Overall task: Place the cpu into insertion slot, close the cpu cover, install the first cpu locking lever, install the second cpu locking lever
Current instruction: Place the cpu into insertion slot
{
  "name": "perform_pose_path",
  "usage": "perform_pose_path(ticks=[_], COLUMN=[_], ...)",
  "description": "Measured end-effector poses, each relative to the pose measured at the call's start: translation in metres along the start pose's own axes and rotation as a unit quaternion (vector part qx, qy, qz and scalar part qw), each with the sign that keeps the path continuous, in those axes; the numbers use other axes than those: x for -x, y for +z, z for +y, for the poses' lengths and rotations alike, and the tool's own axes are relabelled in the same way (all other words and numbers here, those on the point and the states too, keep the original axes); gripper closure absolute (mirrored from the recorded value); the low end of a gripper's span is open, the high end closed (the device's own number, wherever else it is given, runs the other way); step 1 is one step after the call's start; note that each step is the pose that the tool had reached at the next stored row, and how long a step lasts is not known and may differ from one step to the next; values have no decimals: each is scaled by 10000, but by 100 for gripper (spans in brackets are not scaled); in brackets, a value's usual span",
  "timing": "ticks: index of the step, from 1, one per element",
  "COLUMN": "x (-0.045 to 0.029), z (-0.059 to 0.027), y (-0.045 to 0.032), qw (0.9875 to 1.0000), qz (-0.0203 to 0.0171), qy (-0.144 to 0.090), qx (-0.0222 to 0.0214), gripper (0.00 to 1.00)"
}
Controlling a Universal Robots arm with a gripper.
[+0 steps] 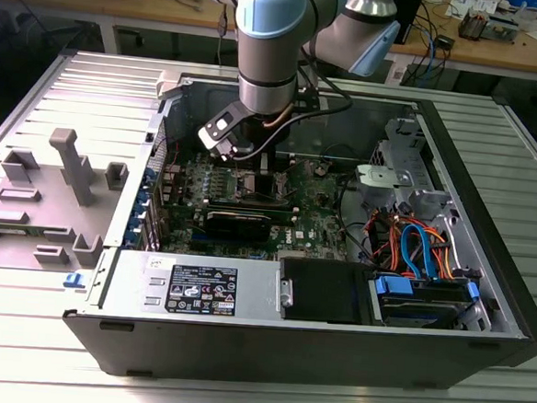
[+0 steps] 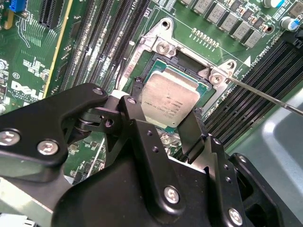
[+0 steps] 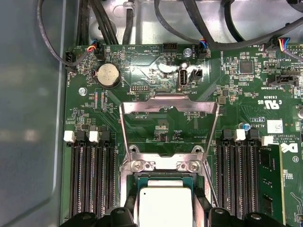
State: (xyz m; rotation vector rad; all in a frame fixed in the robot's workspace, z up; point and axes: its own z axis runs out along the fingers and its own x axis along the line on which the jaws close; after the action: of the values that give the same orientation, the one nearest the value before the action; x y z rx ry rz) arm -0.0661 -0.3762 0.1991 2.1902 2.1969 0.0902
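The arm reaches down into an open computer case (image 1: 332, 349) that lies on its side on a ribbed metal worktop (image 1: 18, 350). The gripper (image 1: 253, 161) is low over the middle of the green motherboard (image 1: 328, 201).

In both wrist views the gripper (image 2: 167, 105) (image 3: 165, 205) has its two black fingers (image 2: 137, 118) closed in on the cpu (image 2: 171, 92) (image 3: 164, 198), one on each of two opposite edges. They look to have hold of it. The cpu is level, silver top up, down within the silver-edged frame of the insertion slot (image 2: 185, 61) (image 3: 163, 176). I cannot tell whether it is fully seated.

The cpu cover (image 3: 189, 105) stands swung open on the far side of the slot from the gripper. It hangs from the two screwed brackets, and bare board shows through its square window. A thin metal lever (image 2: 265, 97) runs out from one corner bracket of the slot, free over the long black memory slots (image 2: 246, 99). More memory slots (image 3: 90, 179) lie on both sides of the insertion slot. A round coin battery (image 3: 108, 74) sits beyond the open cover.

Some grey plastic blocks (image 1: 68, 164) stand on the worktop toward the exterior view's left, beside the case.
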Motion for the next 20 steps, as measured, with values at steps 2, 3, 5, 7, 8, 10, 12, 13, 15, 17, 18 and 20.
perform_pose_path(ticks=[2,3,5,7,8,10,12,13,15,17,18,20], x=[0,1,1,0,0,0,0,-1,-1,0,0,0], z=[0,-1,-1,-1,-1,-1,-1,-1,0,-1,-1,-1], y=[7,11,15,17,17,18,18,20,21,19,19,19], qw=[10000,10000,10000,10000,10000,10000,10000,10000,10000,10000,10000,10000], qz=[-1,-2,-3,-1,-1,0,0,4,3,0,0,0], qy=[0,-1,0,0,0,0,0,0,0,0,0,0], qx=[0,-1,-1,0,0,0,0,1,2,0,0,0], gripper=[46,46,46,46,46,46,46,45,39,39,39,39])
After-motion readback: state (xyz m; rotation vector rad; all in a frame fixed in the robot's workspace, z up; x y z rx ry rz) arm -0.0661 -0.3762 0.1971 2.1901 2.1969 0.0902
